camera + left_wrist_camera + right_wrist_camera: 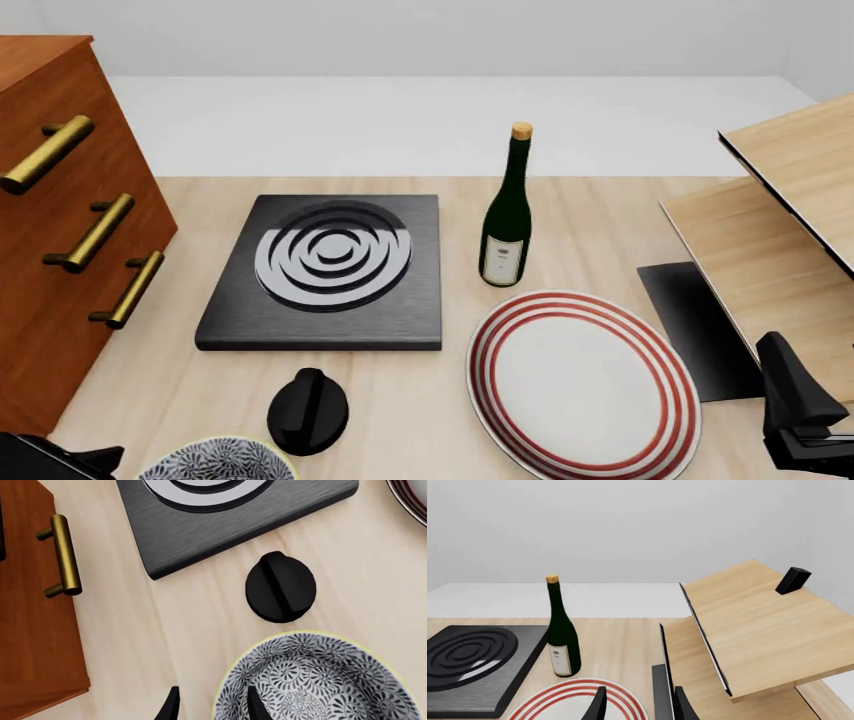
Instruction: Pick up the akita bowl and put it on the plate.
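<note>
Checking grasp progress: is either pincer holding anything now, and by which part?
Nothing is held. The left pincer is open, its fingers straddling the akita bowl rim without closing. The right pincer is open to the right of the plate.

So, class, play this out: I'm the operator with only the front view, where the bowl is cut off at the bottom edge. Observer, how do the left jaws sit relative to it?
Observer: In the left wrist view the left jaws are open and straddle the akita bowl's rim, one finger over the inside, one outside.
Operator: Anything in the bowl?
Observer: The part I can see is empty.
Operator: And the right jaws?
Observer: Open in the right wrist view, holding nothing.
</note>
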Motion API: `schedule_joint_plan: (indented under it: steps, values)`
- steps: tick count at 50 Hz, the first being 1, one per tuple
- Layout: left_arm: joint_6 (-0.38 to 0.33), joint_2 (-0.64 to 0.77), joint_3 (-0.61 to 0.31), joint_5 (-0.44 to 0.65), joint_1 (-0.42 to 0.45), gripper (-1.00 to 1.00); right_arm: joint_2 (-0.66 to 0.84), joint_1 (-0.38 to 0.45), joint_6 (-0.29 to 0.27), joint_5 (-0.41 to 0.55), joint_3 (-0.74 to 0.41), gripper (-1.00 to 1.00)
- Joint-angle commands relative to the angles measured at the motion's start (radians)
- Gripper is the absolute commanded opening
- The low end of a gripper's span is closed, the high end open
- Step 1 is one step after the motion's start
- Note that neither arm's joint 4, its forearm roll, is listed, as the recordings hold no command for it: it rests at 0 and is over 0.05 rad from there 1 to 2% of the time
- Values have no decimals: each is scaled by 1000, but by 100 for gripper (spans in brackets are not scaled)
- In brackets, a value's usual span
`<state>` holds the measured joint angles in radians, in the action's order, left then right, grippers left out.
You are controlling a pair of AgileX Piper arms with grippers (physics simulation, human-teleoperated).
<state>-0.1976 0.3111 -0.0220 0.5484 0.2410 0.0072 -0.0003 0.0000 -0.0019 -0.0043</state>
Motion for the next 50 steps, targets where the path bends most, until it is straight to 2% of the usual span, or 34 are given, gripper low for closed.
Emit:
schedule_joint_plan:
  steps: [1,25,26,31,33,34,35,43,50]
  values:
    - [4,45,22,-47,6,100,0,0,0,0,0,100]
    - [-7,116,22,-85,30,100,0,0,0,0,0,100]
    - [-31,70,22,-56,18,-100,0,0,0,0,0,100]
    - [-39,49,22,-33,35,-100,0,0,0,0,0,100]
    - [-16,67,22,-43,69,-100,0,0,0,0,0,100]
    - [-24,51,22,-27,97,-100,0,0,0,0,0,100]
    - [-46,16,22,5,85,-100,0,0,0,0,0,100]
    - [-53,-84,22,116,105,-100,1,0,0,0,0,100]
    - [-65,-264,22,257,86,-100,0,0,1,0,0,100]
